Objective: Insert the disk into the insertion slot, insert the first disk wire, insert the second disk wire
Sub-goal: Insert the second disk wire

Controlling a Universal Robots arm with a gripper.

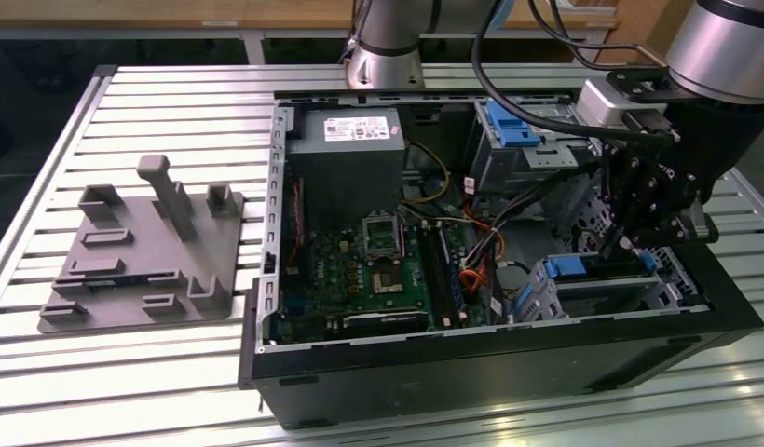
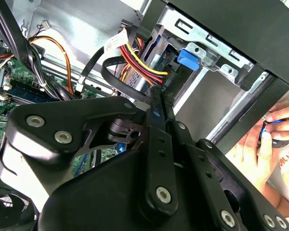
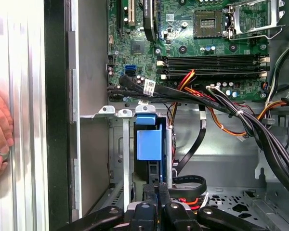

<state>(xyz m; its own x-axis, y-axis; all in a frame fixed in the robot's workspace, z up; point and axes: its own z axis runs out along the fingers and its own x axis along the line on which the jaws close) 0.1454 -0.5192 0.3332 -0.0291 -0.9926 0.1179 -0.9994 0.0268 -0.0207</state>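
The disk sits inside the insertion slot (image 1: pixel 661 291), a silver metal cage at the case's near right corner. Its bright blue carrier end (image 1: pixel 591 267) faces the motherboard and also shows in the first wrist view (image 3: pixel 148 142) (image 2: pixel 188 57). My gripper (image 1: pixel 616 246) hangs just above the disk, toward its other end. Its fingers are pressed together in both wrist views (image 2: pixel 158 91) (image 3: pixel 156 186), and I see nothing between them. A bundle of red, yellow and black wires (image 2: pixel 135 54) runs to the disk's end right by the fingertips. A black cable (image 3: pixel 195 159) loops beside the cage.
The open computer case (image 1: pixel 482 368) lies on a slatted metal table. Inside are the motherboard (image 1: pixel 370 270), a grey power supply (image 1: pixel 345 154) and a taller bay with a blue latch (image 1: pixel 512 126). A grey fixture plate (image 1: pixel 133 265) lies at the exterior view's left. A person's hand (image 2: pixel 269 139) rests beside the case.
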